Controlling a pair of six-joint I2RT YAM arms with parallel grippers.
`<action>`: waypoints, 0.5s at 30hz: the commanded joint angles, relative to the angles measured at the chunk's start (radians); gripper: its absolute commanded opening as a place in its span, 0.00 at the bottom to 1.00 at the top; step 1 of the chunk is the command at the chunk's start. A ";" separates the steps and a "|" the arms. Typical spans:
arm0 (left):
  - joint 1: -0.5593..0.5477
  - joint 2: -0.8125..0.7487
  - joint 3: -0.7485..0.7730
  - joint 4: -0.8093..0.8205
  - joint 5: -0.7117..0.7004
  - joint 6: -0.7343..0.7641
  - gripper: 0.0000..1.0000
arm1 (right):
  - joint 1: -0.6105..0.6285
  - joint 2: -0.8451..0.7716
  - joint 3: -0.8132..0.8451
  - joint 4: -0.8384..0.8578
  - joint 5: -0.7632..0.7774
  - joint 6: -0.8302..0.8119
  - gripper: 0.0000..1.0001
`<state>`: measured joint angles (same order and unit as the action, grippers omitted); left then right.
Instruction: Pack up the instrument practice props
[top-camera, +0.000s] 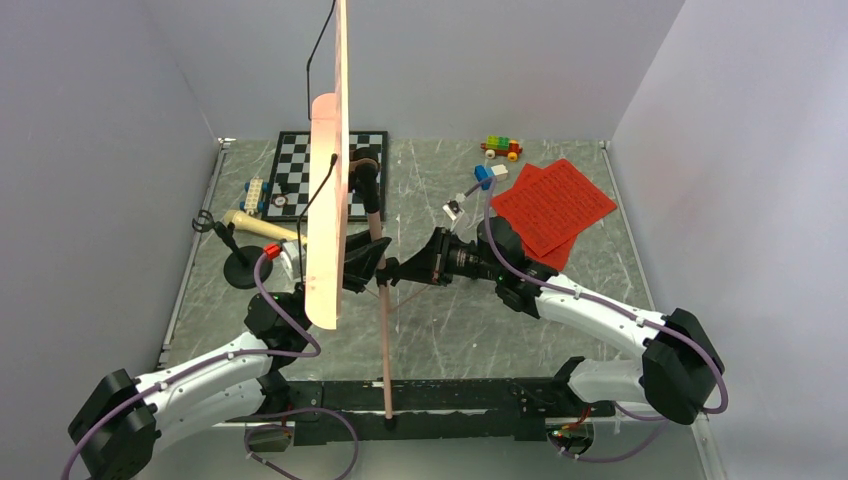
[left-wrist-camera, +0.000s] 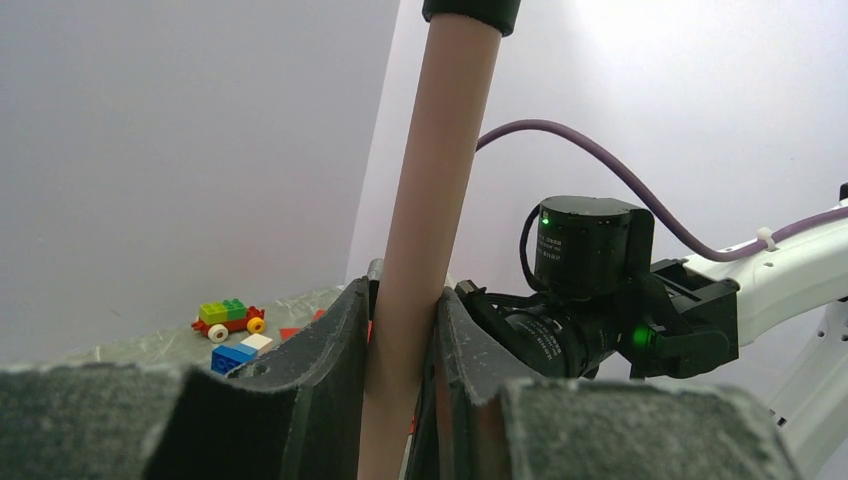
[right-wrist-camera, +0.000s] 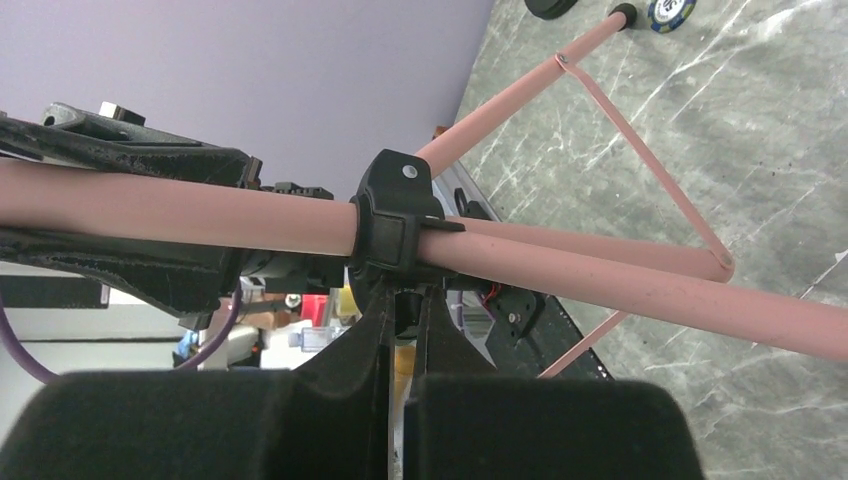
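Stand: pink, upright near the middle of the counter, between the two arms. Its perforated sheet-rest shows edge-on from above as a tall, thin, pale slab.

Pole: a smooth, matte pink tube with its long axis vertical. It crosses both tools at right angles.

Collar: a black moulded hub ringing the pole. Thin pink legs splay from it down to the counter, tied by thinner braces.

Left tool: clamped on the pole from the left, with the tube pinched between its dark, rough pads, on the side of the collar away from the legs.

Right tool: comes in from the right, fingers brought together, its tip right against the collar's near face. I cannot tell whether it pinches a tab there or only touches.

I judge that the coming move turns on this relation: the collar lies straight ahead of the right tool, on the pole's axis. Any fold of the legs would run along that axis while the left tool steadies the tube. Both arms are at the stand, and the right one is nearer the collar.

Toy bone: cream, beside an empty black round-base holder, at the left, apart from the stand.

Red sheets: flat, overlapping, at far right.

Chessboard and toy bricks: along the far edge.
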<state>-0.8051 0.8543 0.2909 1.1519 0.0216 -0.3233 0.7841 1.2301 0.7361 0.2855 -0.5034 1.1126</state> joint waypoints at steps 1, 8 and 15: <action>0.003 0.073 -0.080 -0.330 -0.141 -0.015 0.00 | 0.016 0.015 0.045 0.010 0.001 -0.121 0.00; -0.013 0.096 -0.080 -0.319 -0.154 -0.019 0.00 | 0.242 -0.051 0.082 -0.148 0.533 -0.749 0.00; -0.030 0.097 -0.080 -0.332 -0.176 -0.022 0.00 | 0.490 0.033 -0.026 0.055 1.019 -1.353 0.00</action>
<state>-0.8261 0.8677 0.2817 1.1862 -0.0525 -0.3042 1.1622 1.1671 0.7803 0.2340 0.2108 0.2279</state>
